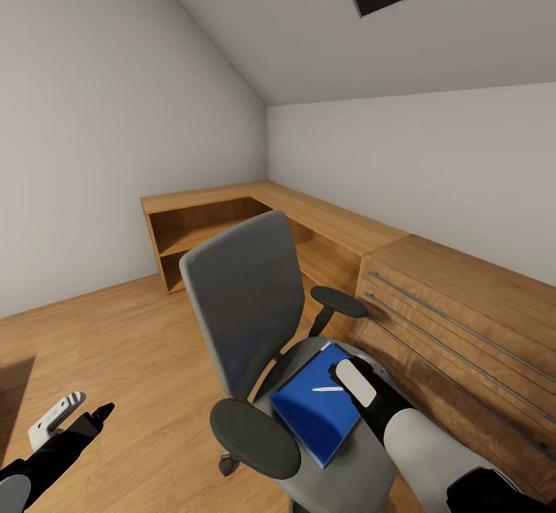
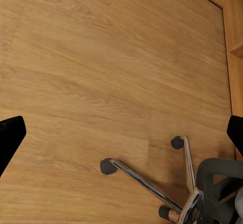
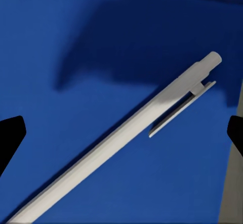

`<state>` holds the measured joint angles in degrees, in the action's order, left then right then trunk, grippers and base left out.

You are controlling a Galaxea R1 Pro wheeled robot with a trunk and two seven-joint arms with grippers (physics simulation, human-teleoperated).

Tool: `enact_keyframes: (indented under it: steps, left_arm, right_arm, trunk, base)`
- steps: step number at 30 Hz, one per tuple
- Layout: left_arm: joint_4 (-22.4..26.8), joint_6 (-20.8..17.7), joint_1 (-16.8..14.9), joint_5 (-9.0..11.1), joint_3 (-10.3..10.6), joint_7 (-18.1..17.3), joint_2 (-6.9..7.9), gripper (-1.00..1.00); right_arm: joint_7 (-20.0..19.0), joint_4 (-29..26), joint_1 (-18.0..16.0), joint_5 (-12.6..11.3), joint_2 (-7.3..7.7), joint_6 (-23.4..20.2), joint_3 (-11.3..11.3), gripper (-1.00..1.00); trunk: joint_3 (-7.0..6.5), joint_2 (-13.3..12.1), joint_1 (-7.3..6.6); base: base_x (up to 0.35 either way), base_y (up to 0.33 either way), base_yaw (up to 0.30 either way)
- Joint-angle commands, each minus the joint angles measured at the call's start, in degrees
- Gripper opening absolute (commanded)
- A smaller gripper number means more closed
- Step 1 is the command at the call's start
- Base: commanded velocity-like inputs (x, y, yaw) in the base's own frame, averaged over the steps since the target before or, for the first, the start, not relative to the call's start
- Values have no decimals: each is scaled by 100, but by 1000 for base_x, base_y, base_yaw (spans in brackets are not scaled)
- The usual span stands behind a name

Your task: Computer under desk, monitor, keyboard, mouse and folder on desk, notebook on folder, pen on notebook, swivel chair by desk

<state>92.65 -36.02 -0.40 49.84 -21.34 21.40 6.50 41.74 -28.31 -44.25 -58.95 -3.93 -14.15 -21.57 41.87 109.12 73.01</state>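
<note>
my left gripper (image 1: pixel 93 416) hangs low over the wooden floor (image 1: pixel 116 343), its fingers apart and holding nothing. in the middle stands the swivel chair (image 1: pixel 247 304), near the light wooden shelf unit (image 1: pixel 255 219). on its seat lies the folder (image 1: pixel 313 409) with the pen (image 3: pixel 116 143) on top. my right gripper (image 3: pixel 121 133) hovers just above the pen, fingers spread wide, not touching it.

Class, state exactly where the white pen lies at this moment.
In the head view the pen lies on the blue folder on the swivel chair seat, directly beneath the right claw, beside the wooden drawer unit.
</note>
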Motion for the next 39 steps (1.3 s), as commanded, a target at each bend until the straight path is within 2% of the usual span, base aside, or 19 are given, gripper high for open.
enact_keyframes:
  steps: [1, 26, 31, 39]
  left_arm:
    - [8, -19, -4, 61, -2, 52, 1, 100]
    - [8, -19, -4, 61, -11, 50, 1, 100]
    - [8, -19, -4, 61, -7, 49, 1, 100]
    - [8, -19, -4, 61, -2, 51, 1, 100]
  right_arm:
    - [36, -8, -5, -16, 5, -36, -31, 100]
    - [36, -8, -5, -19, 12, -44, -31, 100]
    - [36, -8, -5, -20, 14, -44, -31, 100]
    - [36, -11, -5, -14, 15, -44, -31, 100]
  trunk:
    - [6, 3, -1]
    - [6, 3, -1]
    - [96, 203, 109]
    - [96, 203, 109]
  base:
    - [0, 0, 0]
    - [0, 0, 0]
    - [0, 0, 0]
    - [0, 0, 0]
